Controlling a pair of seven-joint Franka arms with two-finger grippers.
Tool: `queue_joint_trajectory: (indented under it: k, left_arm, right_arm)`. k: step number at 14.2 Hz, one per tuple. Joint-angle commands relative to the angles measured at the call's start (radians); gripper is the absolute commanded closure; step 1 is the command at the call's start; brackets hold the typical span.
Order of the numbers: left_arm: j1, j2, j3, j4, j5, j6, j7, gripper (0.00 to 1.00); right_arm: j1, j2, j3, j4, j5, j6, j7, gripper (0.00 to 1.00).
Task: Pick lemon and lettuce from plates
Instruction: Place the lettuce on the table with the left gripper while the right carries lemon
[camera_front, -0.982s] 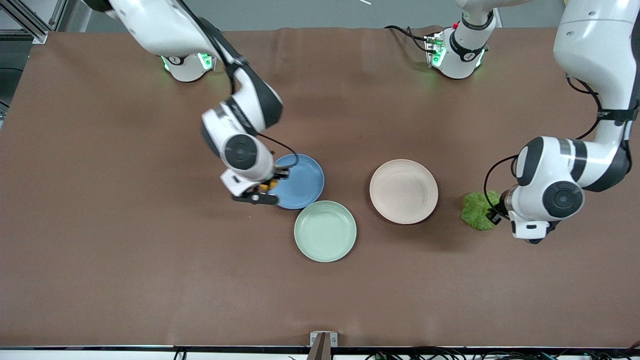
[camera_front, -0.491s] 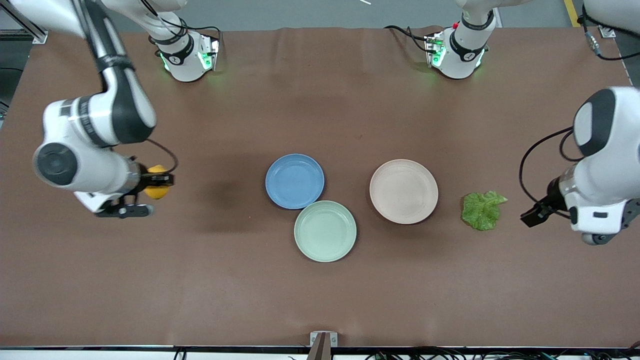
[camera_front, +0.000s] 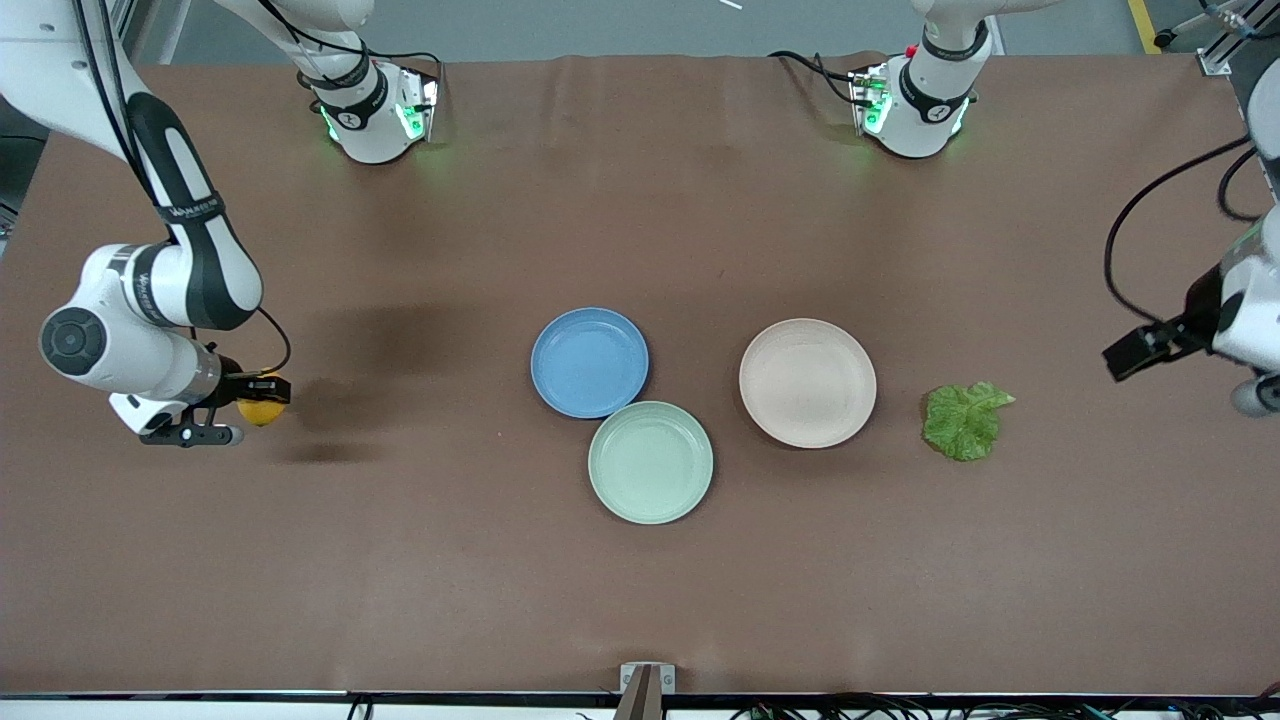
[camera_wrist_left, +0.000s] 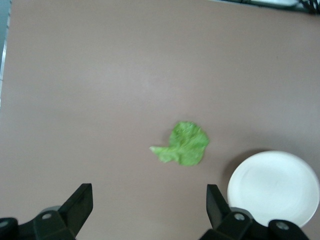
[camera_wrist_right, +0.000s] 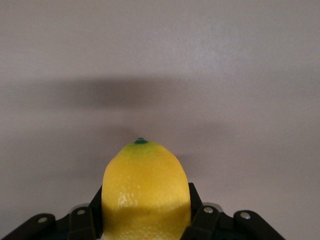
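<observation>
Pinching a smooth yellow lemon (camera_wrist_right: 145, 192), right pincer (camera_front: 250, 398), left pincer (camera_wrist_left: 145, 207) spread above crinkled green lettuce (camera_front: 964, 420)

Robot lab. Two arm bases (camera_front: 375, 110) with green status lights bolted to a table (camera_front: 640, 600) under a brown mat, aluminium framing (camera_front: 1215, 20) at the corner, cables (camera_front: 900, 705) bundled along the table's edge.
</observation>
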Motion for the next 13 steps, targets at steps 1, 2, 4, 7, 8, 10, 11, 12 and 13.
queue_joint_trajectory:
  k: [1, 2, 4, 7, 8, 10, 11, 12, 13]
  left_arm:
    - [0.040, -0.065, 0.000, -0.018, -0.082, -0.093, 0.136, 0.00]
    - [0.037, -0.089, 0.006, -0.031, -0.107, -0.099, 0.146, 0.00]
    - [0.017, -0.163, 0.008, -0.132, -0.116, -0.082, 0.147, 0.00]
    - [-0.045, -0.299, 0.071, -0.304, -0.162, -0.012, 0.147, 0.00]
    - [-0.076, -0.327, 0.098, -0.335, -0.165, -0.006, 0.147, 0.00]
    - [-0.084, -0.335, 0.100, -0.343, -0.171, -0.006, 0.147, 0.00]
    - [-0.080, -0.329, 0.100, -0.337, -0.196, -0.003, 0.147, 0.00]
    - [-0.081, -0.323, 0.099, -0.326, -0.226, 0.000, 0.147, 0.00]
    - [-0.081, -0.319, 0.099, -0.320, -0.236, 0.014, 0.147, 0.00]
  right_arm:
    - [-0.038, 0.051, 0.026, -0.022, -0.020, 0.090, 0.007, 0.73]
    - [-0.040, 0.071, 0.026, -0.022, -0.020, 0.110, 0.010, 0.70]
    - [-0.039, 0.075, 0.026, -0.022, -0.020, 0.107, 0.009, 0.69]
    - [-0.040, 0.062, 0.026, -0.022, -0.020, 0.098, 0.009, 0.21]
    - [-0.039, 0.049, 0.026, -0.021, -0.020, 0.087, 0.013, 0.00]
    - [-0.034, -0.037, 0.027, -0.008, -0.020, -0.015, 0.016, 0.00]
    - [-0.026, -0.095, 0.032, 0.008, -0.020, -0.092, 0.016, 0.00]
    - [-0.025, -0.147, 0.036, 0.028, -0.020, -0.165, 0.018, 0.00]
    - [-0.007, -0.206, 0.039, 0.062, -0.018, -0.259, 0.022, 0.00]
